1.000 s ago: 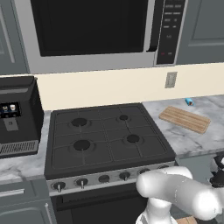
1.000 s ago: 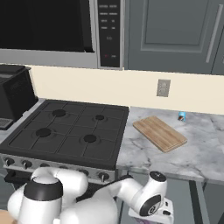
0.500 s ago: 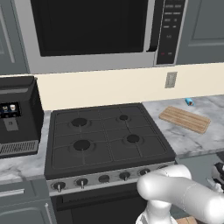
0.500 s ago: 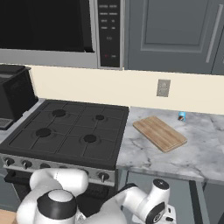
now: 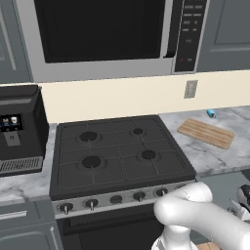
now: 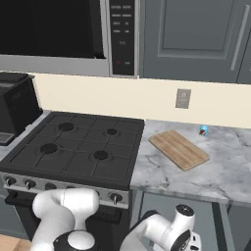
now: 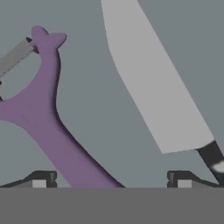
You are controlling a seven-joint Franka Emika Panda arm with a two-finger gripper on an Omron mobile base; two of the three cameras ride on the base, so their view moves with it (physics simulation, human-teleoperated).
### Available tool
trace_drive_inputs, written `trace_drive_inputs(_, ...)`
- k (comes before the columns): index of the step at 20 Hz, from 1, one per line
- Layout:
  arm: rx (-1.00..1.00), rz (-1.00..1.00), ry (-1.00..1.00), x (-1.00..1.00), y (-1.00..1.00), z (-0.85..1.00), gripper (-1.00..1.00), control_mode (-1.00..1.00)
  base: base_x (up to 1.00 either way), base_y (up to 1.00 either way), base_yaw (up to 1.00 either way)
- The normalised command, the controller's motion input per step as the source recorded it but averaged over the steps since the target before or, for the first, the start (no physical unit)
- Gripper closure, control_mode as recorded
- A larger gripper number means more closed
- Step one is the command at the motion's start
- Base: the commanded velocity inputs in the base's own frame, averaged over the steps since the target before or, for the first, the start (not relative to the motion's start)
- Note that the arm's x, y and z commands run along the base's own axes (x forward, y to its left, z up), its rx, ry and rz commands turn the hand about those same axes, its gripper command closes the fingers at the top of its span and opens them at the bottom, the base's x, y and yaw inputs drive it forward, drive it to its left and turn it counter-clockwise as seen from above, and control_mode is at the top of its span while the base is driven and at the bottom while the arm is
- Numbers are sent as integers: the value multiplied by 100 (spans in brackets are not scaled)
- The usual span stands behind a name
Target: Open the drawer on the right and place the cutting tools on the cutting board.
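Two cutting tools lie on the plain grey floor of the drawer [image 7: 92, 109], right under the hand. One is a purple Y-shaped peeler [image 7: 46, 118], its handle running down between the two dark fingertips [image 7: 41, 178] and passing nearer the left one in the hand view; its forked head with a thin grey blade sits up and to the left of the gripper [image 7: 111, 181]. The other is a knife [image 7: 153, 83] with a broad pale blade that stretches from the top middle of the hand view down toward the right fingertip, where its dark handle begins just above and to the right of that tip. The two tools lie apart, with bare drawer floor between them.

The gripper's jaws stand wide apart and hold nothing; the fingertips sit at either side of the lower hand view, and whether either one touches the peeler handle cannot be told.

In the right base view the white arm bends low in front of the counter, below its edge, so the hand is down and well away from the cutting board [image 6: 179, 149]. That board lies flat on the marble counter [image 6: 220, 171], up and beyond the hand, just right of the black stove [image 6: 73, 147]. A small blue object [image 6: 203, 130] stands on the counter past the board's far corner, near the wall. In the left base view the board [image 5: 205, 133] lies to the right of the stove, with the arm's white elbow low in front of it.
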Motion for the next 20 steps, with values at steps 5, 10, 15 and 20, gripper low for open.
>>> trace_drive_inputs(5, 0, 0, 0, 1, -20, -20, -100, -100, 0, 0, 0)
trace_drive_inputs(10, 0, 0, 0, -11, 0, -7, -100, -100, 0, 0, 0)
trace_drive_inputs(15, -3, 3, -5, -36, 9, 0, -100, -100, 0, 0, 0)
trace_drive_inputs(20, 0, 0, -3, -1, 0, 4, -100, -100, 0, 0, 0)
